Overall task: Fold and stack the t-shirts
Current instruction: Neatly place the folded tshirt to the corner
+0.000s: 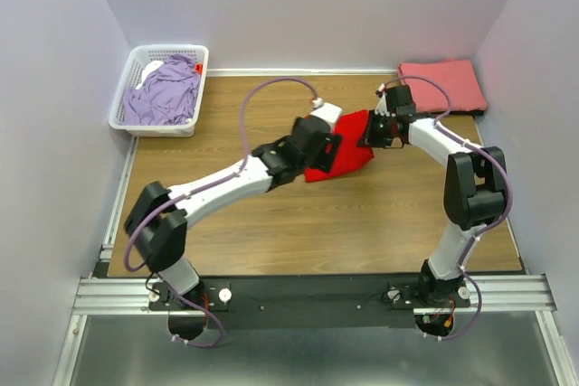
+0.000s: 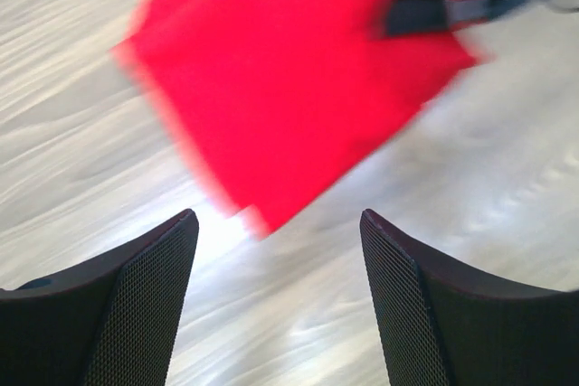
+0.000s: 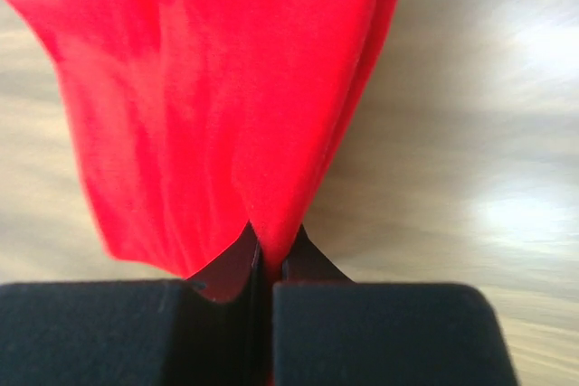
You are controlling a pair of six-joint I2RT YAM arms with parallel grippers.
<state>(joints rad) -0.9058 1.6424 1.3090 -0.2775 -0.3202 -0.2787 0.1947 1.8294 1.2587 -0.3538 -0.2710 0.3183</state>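
Hanging limp from the right gripper (image 3: 267,252), whose fingers are clamped on its edge, the red t-shirt (image 1: 351,153) is seen mid-table, right of centre. Light, soft, floppy handling is expected. The left gripper (image 2: 276,219) is spread wide, empty; an opposite corner is suggested for its hold.

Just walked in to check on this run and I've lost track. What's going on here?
It's a shirt-folding job, partway through. The right hand is clamped on an edge of the red t-shirt at the middle of the table. The left hand is open just beside the shirt and holds nothing. A salmon-pink shirt lies folded at the far right corner, and a lavender shirt sits crumpled in the white basket at the far left.
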